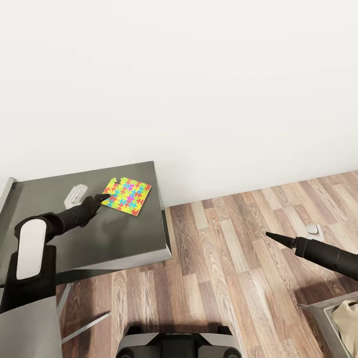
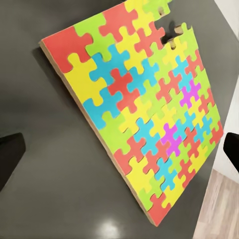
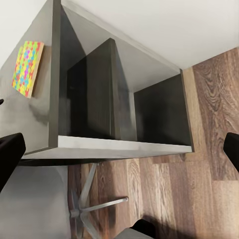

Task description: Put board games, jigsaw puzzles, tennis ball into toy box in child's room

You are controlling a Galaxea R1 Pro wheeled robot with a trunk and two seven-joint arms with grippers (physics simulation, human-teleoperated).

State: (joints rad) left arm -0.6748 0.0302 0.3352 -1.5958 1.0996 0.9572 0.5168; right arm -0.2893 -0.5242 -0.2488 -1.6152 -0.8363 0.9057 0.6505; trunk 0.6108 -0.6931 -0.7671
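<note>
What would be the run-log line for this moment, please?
left gripper: open, at edge of jigsaw puzzle | puzzle: flat on table | right gripper: over floor, state unclear

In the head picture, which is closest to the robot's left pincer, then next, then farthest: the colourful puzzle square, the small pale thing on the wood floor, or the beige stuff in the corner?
1. Multicoloured jigsaw puzzle square: on the dark tabletop, at the left pincer tip.
2. Small pale grey object: on the wood-plank floor, far right.
3. Beige material: bottom right corner, farthest.
</note>
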